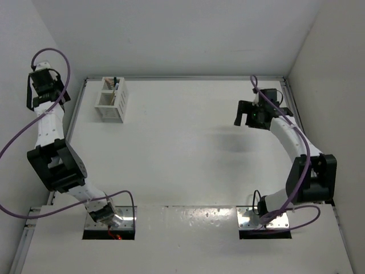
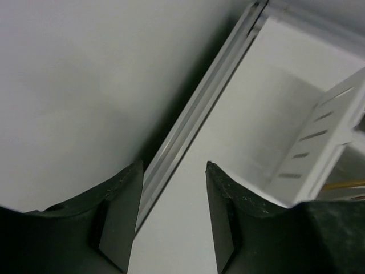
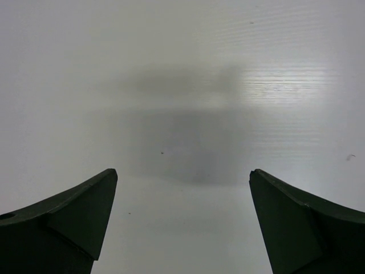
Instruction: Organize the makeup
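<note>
The makeup shows only as a few sticks point(image 1: 115, 91) standing in the white slotted rack point(image 1: 111, 108) at the table's far left. One is dark, one tan. In the left wrist view a tan stick point(image 2: 344, 184) shows behind the rack's wall point(image 2: 319, 137). My left gripper point(image 1: 55, 91) is open and empty, raised at the table's left edge, left of the rack; its jaws point(image 2: 174, 165) frame the edge rail. My right gripper point(image 1: 245, 117) is open and empty above the bare table at the far right, as its wrist view point(image 3: 182, 174) also shows.
A metal rail point(image 2: 194, 120) runs along the table's left edge point(image 1: 74, 120), with a wall close beyond it. White walls close in the back and right sides. No loose sticks show on the table surface point(image 1: 188, 154).
</note>
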Tool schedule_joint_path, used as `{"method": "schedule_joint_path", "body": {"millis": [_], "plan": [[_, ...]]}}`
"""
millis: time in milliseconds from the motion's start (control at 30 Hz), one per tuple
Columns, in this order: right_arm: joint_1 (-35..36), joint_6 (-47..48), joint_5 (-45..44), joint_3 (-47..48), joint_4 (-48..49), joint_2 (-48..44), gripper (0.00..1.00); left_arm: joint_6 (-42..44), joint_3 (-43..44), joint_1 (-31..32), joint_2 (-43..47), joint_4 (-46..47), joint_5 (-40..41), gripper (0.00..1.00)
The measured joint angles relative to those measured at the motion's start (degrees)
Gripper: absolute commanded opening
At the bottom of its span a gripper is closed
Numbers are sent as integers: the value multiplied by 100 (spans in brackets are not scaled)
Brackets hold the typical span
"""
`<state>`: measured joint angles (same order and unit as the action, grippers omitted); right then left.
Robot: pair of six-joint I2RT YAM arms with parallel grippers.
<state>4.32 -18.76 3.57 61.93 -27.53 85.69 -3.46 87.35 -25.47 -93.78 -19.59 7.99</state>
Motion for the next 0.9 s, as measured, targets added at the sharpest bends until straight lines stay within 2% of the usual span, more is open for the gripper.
{"method": "schedule_joint_path", "body": {"millis": [233,567,900], "plan": [[-433,79,-319,-85,-140,-562,100,-177,-870,-188,122,-302,144,53],[-573,98,-358,-136,-271,-592,100,-225,-1263,-352,802,-133,-142,53],[-573,96,-363,-166,-428,-599,100,-385,-1362,-463,839,-59,-546,53]]}}
